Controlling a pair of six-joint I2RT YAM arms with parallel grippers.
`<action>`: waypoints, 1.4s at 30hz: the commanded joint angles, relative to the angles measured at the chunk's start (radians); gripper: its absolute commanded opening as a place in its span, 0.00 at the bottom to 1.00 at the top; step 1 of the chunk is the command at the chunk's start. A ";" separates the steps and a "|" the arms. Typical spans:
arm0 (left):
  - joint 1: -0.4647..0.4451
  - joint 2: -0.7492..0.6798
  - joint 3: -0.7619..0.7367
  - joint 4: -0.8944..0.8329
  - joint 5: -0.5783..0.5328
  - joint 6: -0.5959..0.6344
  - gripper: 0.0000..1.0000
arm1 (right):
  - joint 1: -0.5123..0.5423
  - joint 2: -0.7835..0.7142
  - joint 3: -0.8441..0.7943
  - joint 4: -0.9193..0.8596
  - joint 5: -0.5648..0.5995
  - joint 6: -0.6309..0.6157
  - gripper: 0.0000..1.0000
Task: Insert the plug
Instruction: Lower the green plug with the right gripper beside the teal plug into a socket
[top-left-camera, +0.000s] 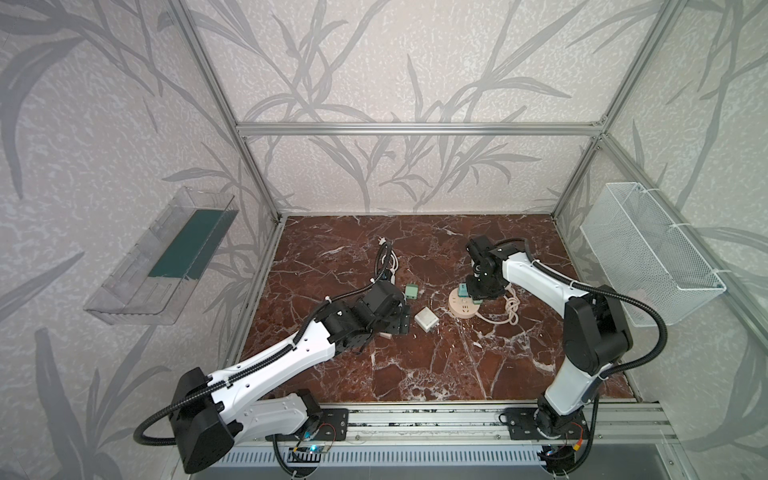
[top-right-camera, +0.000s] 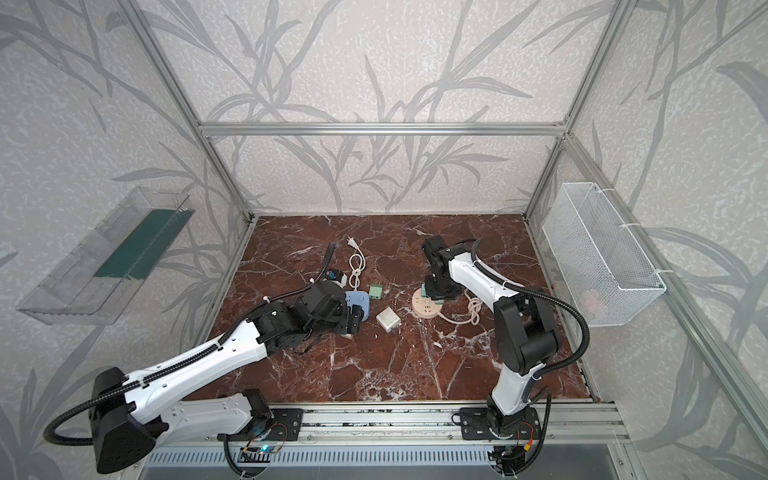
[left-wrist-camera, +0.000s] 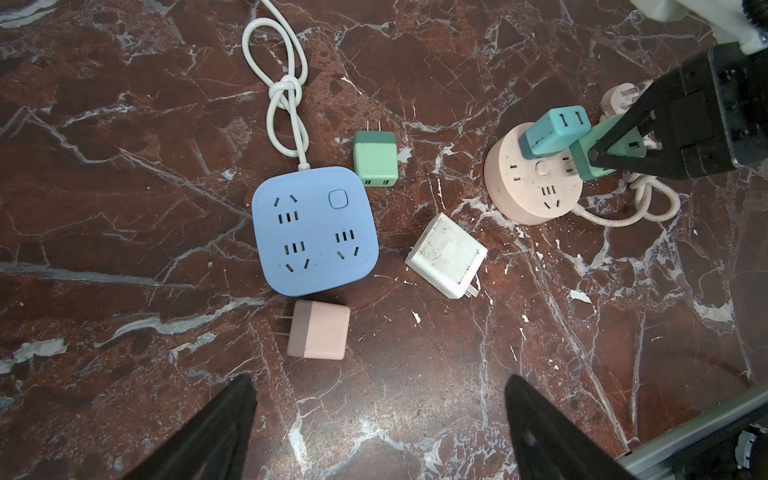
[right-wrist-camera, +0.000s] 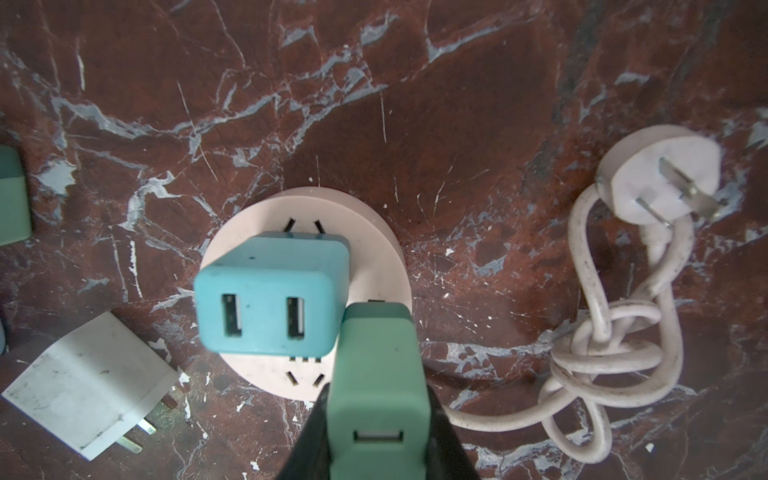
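My right gripper (right-wrist-camera: 378, 392) is shut on a green plug (right-wrist-camera: 378, 374) and holds it upright over the rim of the round pink power strip (right-wrist-camera: 374, 270). The plug's prongs are hidden. A teal plug (right-wrist-camera: 266, 299) sits in that strip beside it. In both top views the right gripper (top-left-camera: 478, 293) hangs over the strip (top-left-camera: 463, 309). My left gripper (left-wrist-camera: 379, 380) is open and empty above the marble, near a pink plug (left-wrist-camera: 318, 330) and the blue square power strip (left-wrist-camera: 316, 230).
A second green plug (left-wrist-camera: 376, 160) and a white plug (left-wrist-camera: 446, 255) lie loose between the two strips. The pink strip's knotted cord (right-wrist-camera: 602, 345) lies beside it. A wire basket (top-left-camera: 648, 249) hangs on the right wall and a clear tray (top-left-camera: 162, 257) on the left.
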 joint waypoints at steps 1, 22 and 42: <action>-0.004 -0.014 -0.013 0.007 -0.016 -0.009 0.92 | -0.007 0.021 -0.020 0.017 -0.007 -0.011 0.00; -0.004 -0.014 -0.041 0.031 -0.017 -0.024 0.92 | -0.013 0.083 -0.025 0.017 -0.038 -0.032 0.00; -0.004 -0.003 -0.075 0.068 -0.006 -0.032 0.91 | -0.011 0.193 0.033 -0.104 -0.045 -0.063 0.00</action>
